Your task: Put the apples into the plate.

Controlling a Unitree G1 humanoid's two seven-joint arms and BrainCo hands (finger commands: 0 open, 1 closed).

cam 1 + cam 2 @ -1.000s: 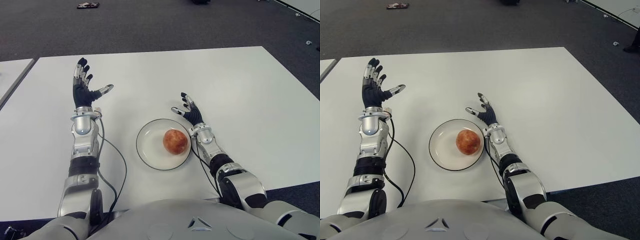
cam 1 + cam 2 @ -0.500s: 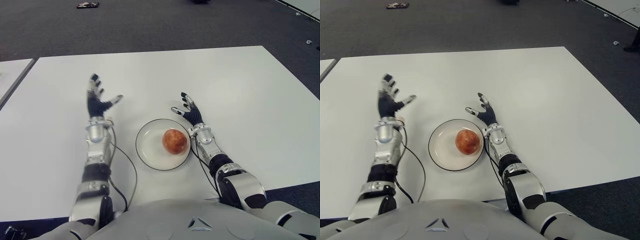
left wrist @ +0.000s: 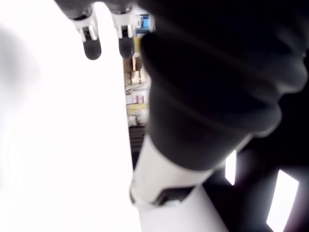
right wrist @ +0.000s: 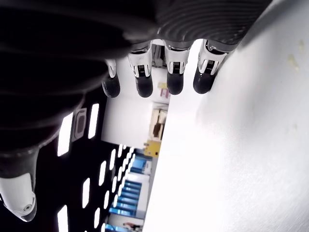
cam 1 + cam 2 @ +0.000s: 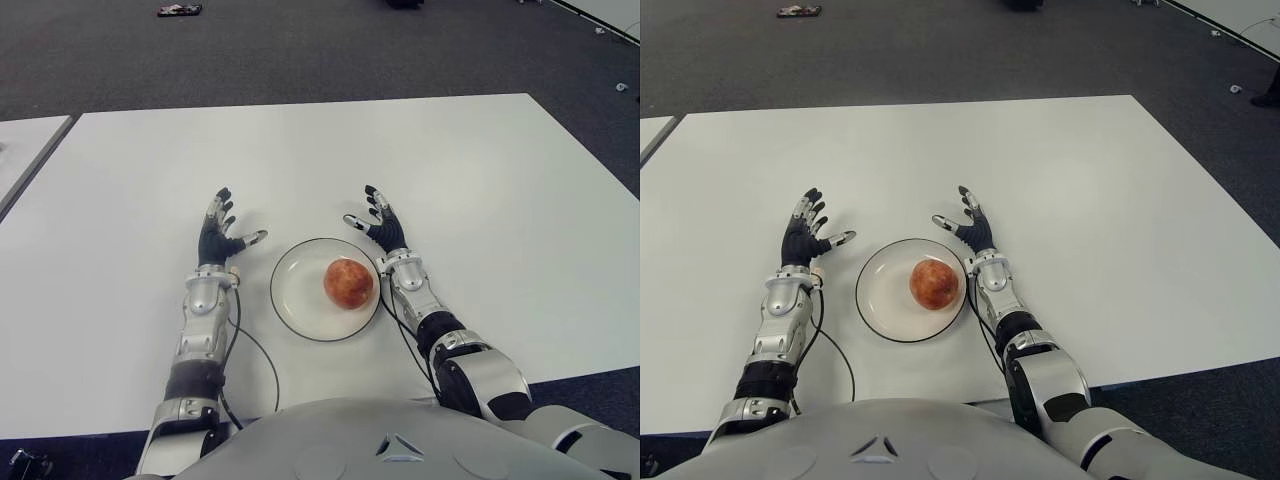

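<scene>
In the left eye view, a single apple (image 5: pixel 349 283) is seen lying in the plate (image 5: pixel 293 297), between the two robot hands and nearer the right one; it is round, so no long axis can be made out, and no stem is visible to show which way it points. Its skin is mottled red and yellow with a dull sheen. The plate is a shallow white disc with a thin dark rim, set on the smooth white counter (image 5: pixel 480 180). The left robot hand (image 5: pixel 219 237) is seen just beside the plate's rim on its left, palm turned inward, the dark fingers extended and slightly fanned, the thumb angled toward the plate; nothing is held. In the right eye view, the right robot hand (image 5: pixel 967 227) is seen at the plate's far right edge, fingers extended and spread, thumb pointing toward the plate, nothing grasped. Both silver forearms are stretched forward over the counter. In the left wrist view, two straight dark fingertips (image 3: pixel 90 47) are shown over the white surface. In the right wrist view, four fingertips (image 4: pixel 174 82) are shown side by side, uncurled and empty.
</scene>
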